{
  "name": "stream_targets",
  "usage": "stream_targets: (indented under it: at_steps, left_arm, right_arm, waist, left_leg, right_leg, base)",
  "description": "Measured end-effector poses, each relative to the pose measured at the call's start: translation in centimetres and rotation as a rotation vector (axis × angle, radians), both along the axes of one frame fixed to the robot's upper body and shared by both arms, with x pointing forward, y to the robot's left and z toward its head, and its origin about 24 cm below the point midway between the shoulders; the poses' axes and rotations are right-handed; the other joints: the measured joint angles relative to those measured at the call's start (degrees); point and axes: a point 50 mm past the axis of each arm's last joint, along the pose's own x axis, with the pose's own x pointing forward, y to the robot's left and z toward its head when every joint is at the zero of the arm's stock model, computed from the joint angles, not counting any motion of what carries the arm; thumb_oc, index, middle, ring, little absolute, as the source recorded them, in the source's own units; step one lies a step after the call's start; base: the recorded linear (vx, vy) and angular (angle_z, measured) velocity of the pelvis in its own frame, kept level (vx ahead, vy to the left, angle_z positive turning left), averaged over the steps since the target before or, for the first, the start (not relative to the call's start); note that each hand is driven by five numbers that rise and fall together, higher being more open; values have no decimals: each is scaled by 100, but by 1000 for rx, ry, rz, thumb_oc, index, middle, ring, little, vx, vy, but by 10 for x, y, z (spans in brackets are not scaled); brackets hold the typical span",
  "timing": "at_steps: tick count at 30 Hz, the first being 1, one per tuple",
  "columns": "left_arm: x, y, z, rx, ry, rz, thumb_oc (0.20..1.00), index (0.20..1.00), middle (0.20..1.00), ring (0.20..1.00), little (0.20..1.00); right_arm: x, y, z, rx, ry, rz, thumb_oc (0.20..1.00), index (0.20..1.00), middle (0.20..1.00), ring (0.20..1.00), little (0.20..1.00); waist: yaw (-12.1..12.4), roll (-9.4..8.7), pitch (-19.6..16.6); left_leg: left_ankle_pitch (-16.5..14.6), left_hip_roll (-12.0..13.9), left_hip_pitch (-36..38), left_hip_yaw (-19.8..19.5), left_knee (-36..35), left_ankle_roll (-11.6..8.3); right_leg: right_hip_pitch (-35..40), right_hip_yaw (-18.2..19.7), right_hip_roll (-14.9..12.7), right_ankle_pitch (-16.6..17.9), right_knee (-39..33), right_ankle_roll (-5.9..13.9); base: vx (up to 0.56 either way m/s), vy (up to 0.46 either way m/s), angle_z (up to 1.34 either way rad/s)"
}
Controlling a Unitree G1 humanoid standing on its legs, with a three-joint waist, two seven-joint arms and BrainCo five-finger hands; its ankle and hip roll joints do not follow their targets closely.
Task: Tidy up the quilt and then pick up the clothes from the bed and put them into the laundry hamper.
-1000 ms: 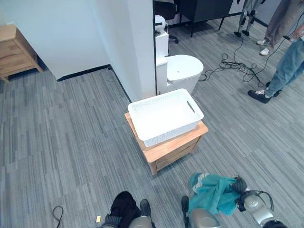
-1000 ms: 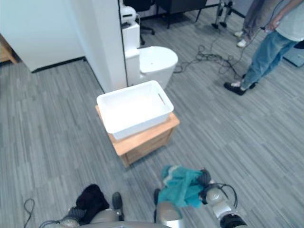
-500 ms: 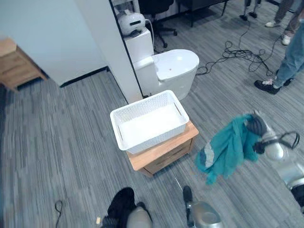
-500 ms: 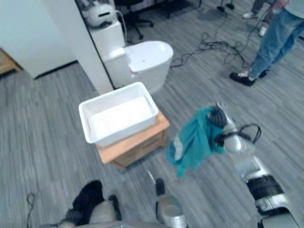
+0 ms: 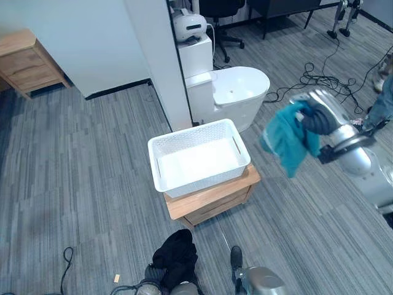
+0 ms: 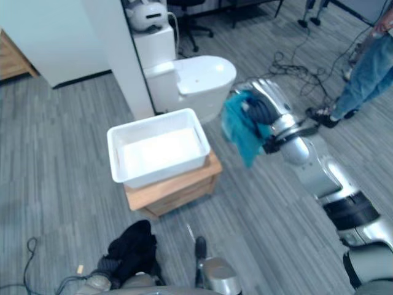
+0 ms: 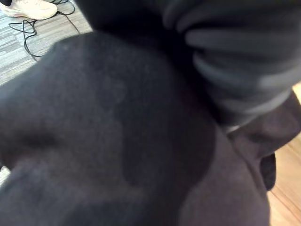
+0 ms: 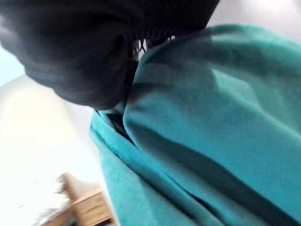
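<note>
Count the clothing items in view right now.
2. A teal garment hangs from the right hand, raised to the right of the white hamper. A black garment sits low at the left hand. None in the hamper; others could be out of view.

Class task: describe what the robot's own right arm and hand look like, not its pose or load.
The right arm is a chain of rounded silver-grey segments with dark bands at the joints. A black cable loops beside the wrist. The right hand is silver with a dark ribbed part.
</note>
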Motion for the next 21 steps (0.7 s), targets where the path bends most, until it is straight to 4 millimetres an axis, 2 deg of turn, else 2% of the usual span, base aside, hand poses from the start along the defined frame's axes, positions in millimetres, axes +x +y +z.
stream_targets:
  at_steps: [2,3,7,8,10,11,12,14,17,21]
  left_arm:
    - [-4,2,-1,7,17,8,200,200,200,200,200]
    - [-10,4,-2,13,33,14,200,200,200,200,200]
    - [-31,6,-6,20,88,42,200,200,200,200,200]
    - [-41,7,-8,22,112,49,200,200,200,200,200]
    - [-49,7,-9,19,135,69,200,200,200,200,200]
    - [-51,7,-9,19,142,73,200,200,200,200,200]
    - [-49,6,-9,16,131,71,200,200,200,200,200]
    - [-45,4,-9,20,119,50,200,200,200,200,200]
    - [-41,6,-7,32,89,50,200,200,200,200,200]
    - [-40,6,-7,37,79,43,200,200,200,200,200]
  right_arm:
    - [-2,14,14,-24,-50,67,200,200,200,200,200]
    - [-3,22,21,-25,-78,97,200,200,200,200,200]
    - [-7,46,48,-9,-175,186,200,200,200,200,200]
    - [-6,62,57,-17,-200,225,200,200,200,200,200]
    - [-3,88,70,-9,-235,289,200,200,200,200,200]
    - [-1,93,72,-4,-241,296,200,200,200,200,200]
    - [1,98,72,14,-243,304,200,200,200,200,200]
    - [18,114,69,43,-199,288,200,200,200,200,200]
    - [38,111,61,-50,-168,190,200,200,200,200,200]
    - [49,105,57,-78,-149,132,200,200,200,200,200]
  waist:
    - [119,-11,-28]
    - [232,-18,-33]
    - [407,-36,-108]
    - [396,-41,-119]
    - [411,-46,-298]
    - [398,-56,-361]
    - [543,-65,-451]
    - [598,-149,-601]
    - [704,-221,-678]
    - [729,-211,-673]
  left_leg:
    - [-2,-59,16,-4,1,4]
    - [-11,-77,22,-9,1,17]
    - [-13,-86,15,-19,-24,24]
    - [-13,-84,35,-26,-33,25]
    - [-13,-69,20,-66,-34,26]
    - [-9,-66,15,-104,-31,30]
    - [16,-60,-28,-169,-29,51]
    - [-32,-52,-104,-242,-36,51]
    - [18,-65,-275,-364,-35,79]
    - [125,-95,-508,-485,-34,143]
  right_leg:
    - [-4,2,-55,5,4,10]
    - [1,-6,-75,7,9,15]
    - [22,-21,-95,17,14,28]
    - [71,-31,-89,19,0,31]
    - [71,-55,-73,19,-4,31]
    - [64,-57,-65,19,-5,31]
    - [81,-147,-71,16,-2,28]
    - [27,-193,-70,-1,10,51]
    - [-106,-306,-98,5,46,61]
    - [-330,-403,-140,30,102,91]
  base:
    - [59,2,6]
    - [73,4,4]
    - [63,10,3]
    - [42,8,2]
    - [31,8,5]
    - [14,6,19]
    - [14,6,14]
    - [-8,3,21]
    - [-42,0,24]
    - [-34,0,17]
